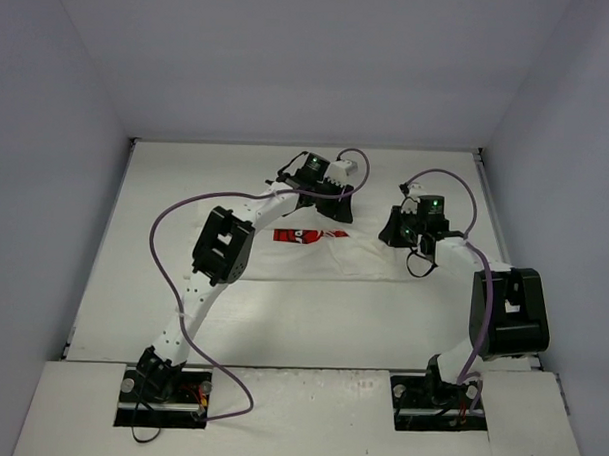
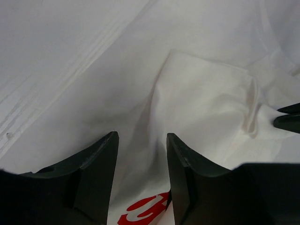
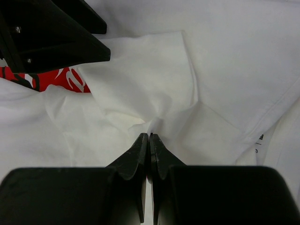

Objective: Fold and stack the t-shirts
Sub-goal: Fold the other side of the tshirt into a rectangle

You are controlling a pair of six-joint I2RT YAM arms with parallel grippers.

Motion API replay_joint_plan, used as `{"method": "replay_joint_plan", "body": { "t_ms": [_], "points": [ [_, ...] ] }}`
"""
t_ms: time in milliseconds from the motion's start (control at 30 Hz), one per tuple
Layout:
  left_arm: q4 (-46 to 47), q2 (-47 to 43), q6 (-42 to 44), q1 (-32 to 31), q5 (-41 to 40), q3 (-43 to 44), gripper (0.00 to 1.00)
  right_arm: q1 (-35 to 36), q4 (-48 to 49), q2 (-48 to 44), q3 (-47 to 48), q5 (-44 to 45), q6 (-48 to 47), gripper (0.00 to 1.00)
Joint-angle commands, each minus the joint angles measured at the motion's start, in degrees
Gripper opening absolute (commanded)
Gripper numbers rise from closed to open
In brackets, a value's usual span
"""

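Observation:
The white t-shirt (image 1: pixel 356 256) lies rumpled at the middle of the table, with part of its red print (image 1: pixel 297 235) showing. My left gripper (image 2: pixel 142 135) hovers open just above the cloth near the print (image 2: pixel 146 212), and nothing is pinched between its fingers. Right of it, my right gripper (image 3: pixel 150 136) is shut on a small raised fold of white fabric (image 3: pixel 161 119). In the top view the left gripper (image 1: pixel 334 210) and the right gripper (image 1: pixel 393 231) stand close together over the shirt's far edge. The right fingertips (image 2: pixel 288 117) show in the left wrist view.
White table (image 1: pixel 165 213) inside a walled white enclosure. Purple cables (image 1: pixel 164 233) loop off both arms. A small printed label (image 3: pixel 259 138) sits on the shirt's hem. The left gripper's body (image 3: pixel 51 33) fills the upper left of the right wrist view.

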Motion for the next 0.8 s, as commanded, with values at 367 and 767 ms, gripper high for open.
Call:
{"method": "replay_joint_plan", "body": {
  "t_ms": [367,767],
  "points": [
    [0.96,-0.92,0.47,-2.40,3.38,5.14,0.24,1.32,3.30,-0.66,1.08,-0.35,-0.32,0.01],
    [5.19,-8.64,-1.19,-1.70,1.01,0.26,0.00,1.19,3.30,-2.15,0.91,0.96,-0.45,0.00]
  ]
}}
